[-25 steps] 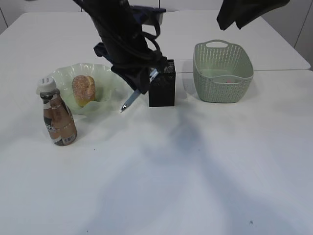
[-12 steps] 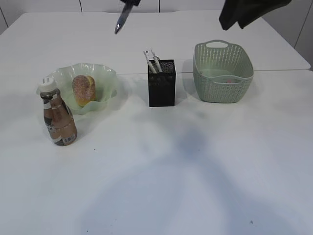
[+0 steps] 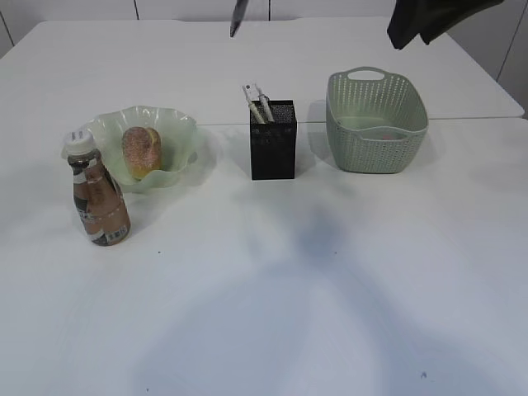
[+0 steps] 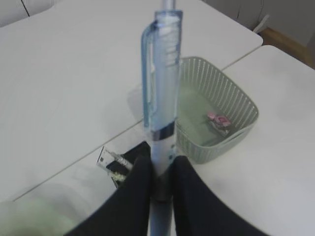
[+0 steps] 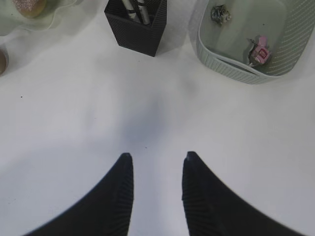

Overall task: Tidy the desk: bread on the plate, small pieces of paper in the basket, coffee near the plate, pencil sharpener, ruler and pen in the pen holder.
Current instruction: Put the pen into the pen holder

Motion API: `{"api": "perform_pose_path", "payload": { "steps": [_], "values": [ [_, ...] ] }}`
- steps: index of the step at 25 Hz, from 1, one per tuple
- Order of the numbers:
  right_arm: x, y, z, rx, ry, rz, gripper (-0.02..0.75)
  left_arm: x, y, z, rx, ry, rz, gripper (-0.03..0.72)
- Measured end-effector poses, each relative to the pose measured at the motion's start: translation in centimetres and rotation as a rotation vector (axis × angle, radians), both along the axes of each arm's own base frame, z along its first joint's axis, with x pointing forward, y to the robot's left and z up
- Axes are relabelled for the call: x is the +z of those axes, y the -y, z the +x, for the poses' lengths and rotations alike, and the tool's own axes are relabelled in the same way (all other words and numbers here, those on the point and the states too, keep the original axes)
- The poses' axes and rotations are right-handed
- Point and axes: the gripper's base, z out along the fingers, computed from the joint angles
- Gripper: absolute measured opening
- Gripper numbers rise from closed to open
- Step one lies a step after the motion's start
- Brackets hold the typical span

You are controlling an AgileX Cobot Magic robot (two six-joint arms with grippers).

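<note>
Running across the back of the exterior view as white wall panels [image 3: 82,8], split by thin dark vertical seams. Showing as a strip of brown floor [image 4: 290,42] at the upper right of the left wrist view. Lying as soft grey shadows [image 3: 313,239] in the foreground, with a tiny dark speck [image 3: 423,375] sitting near the lower right

Illumination bright, even and diffuse across all three views. On the white counter [image 3: 272,313], broad soft grey shadows spread from centre toward 6 and 7 o'clock in the exterior view. Left wrist view: the pen [image 4: 161,103] is fairly sharp, while the claw fingers [image 4: 133,196] at 6 o'clock are blurred. Right wrist view is slightly soft throughout.
</note>
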Motion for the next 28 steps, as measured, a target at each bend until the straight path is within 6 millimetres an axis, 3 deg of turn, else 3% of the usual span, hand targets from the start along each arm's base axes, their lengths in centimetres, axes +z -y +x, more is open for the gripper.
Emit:
{"api": "perform_pose_path", "payload": {
  "steps": [10, 14, 21, 28],
  "values": [
    [0.0, 0.0, 0.0, -0.001, 0.001, -0.004, 0.281, -5.1, 0.8, 0.7, -0.047, 0.316, -0.161, 0.062],
    [0.0, 0.0, 0.0, -0.001, 0.001, -0.004, 0.281, -6.1, 1.1, 0.9, -0.054, 0.411, -0.244, 0.062],
    [0.0, 0.1, 0.0, -0.003, 0.005, -0.013, 0.281, -10.1, 2.1, 2.6, -0.034, 0.417, -0.296, 0.062],
    [0.0, 0.2, 0.1, -0.004, 0.007, -0.019, 0.281, -13.3, 1.3, 4.6, 0.058, 0.394, -0.355, 0.064]
  ]
}}
